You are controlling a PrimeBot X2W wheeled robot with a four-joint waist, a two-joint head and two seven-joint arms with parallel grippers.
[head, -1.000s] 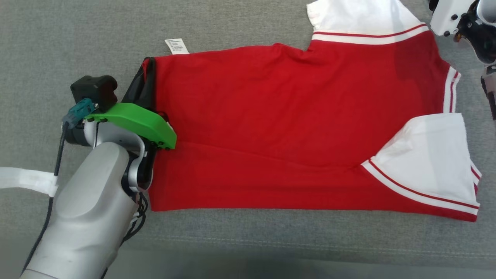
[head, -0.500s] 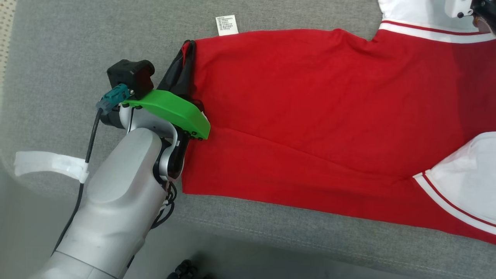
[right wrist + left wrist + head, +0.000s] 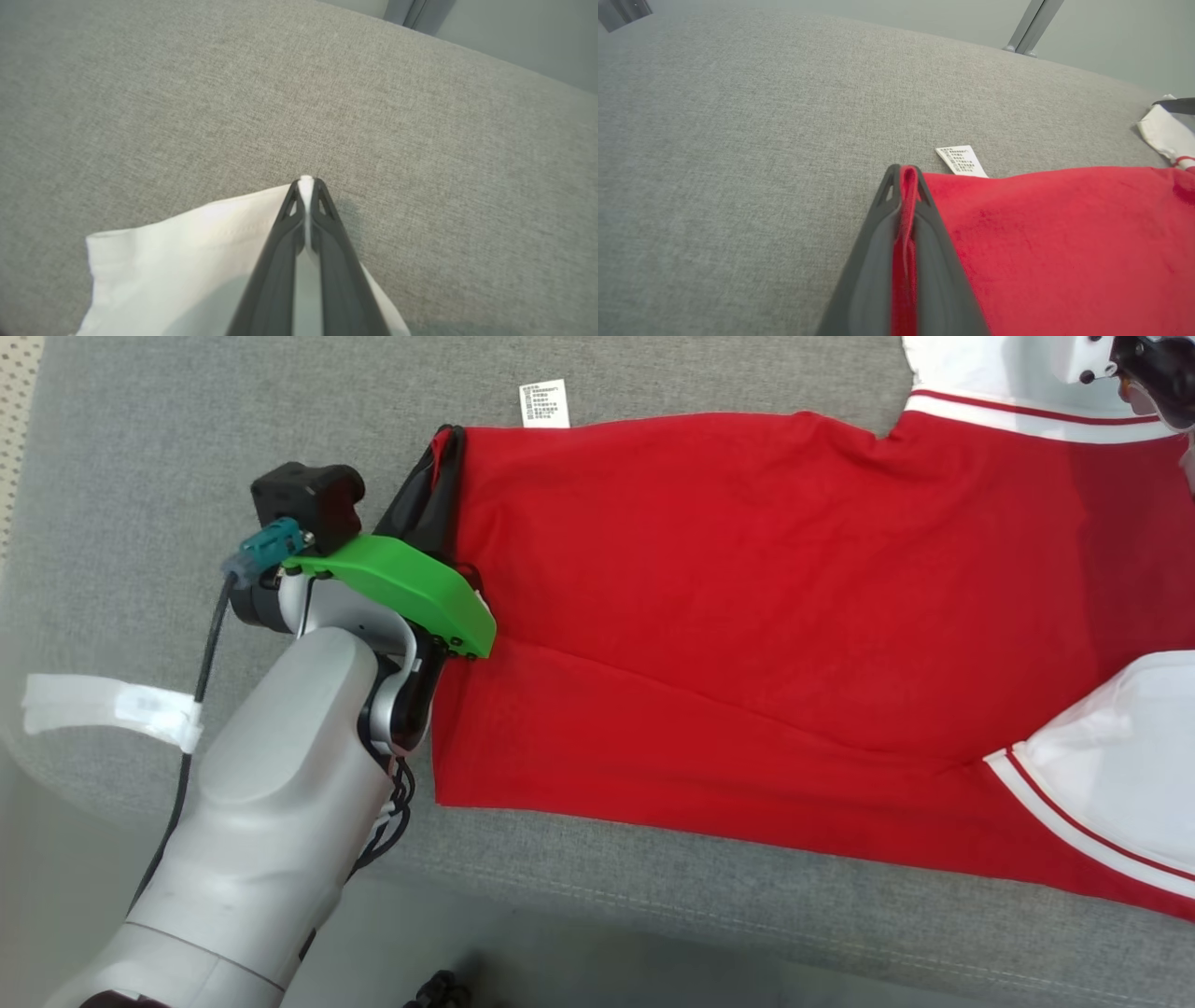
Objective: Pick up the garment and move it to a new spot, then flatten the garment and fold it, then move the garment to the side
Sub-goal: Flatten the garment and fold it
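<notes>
Now that my right jaws just clamped the white sleeve (image 3: pixel 187 261) and my left jaws pinch the red hem (image 3: pixel 903 224), the garment (image 3: pixel 747 616) on the grey tabletop (image 3: pixel 187 411) looks ready to lift.

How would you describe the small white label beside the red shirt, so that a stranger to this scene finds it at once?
On the grey upholstered surface lies a red shirt with white sleeves. Follow its far edge to the hem corner: there the care label pokes out onto the grey cloth. It is small, rectangular and printed with tiny dark lines, unlike the large white sleeves.
</notes>
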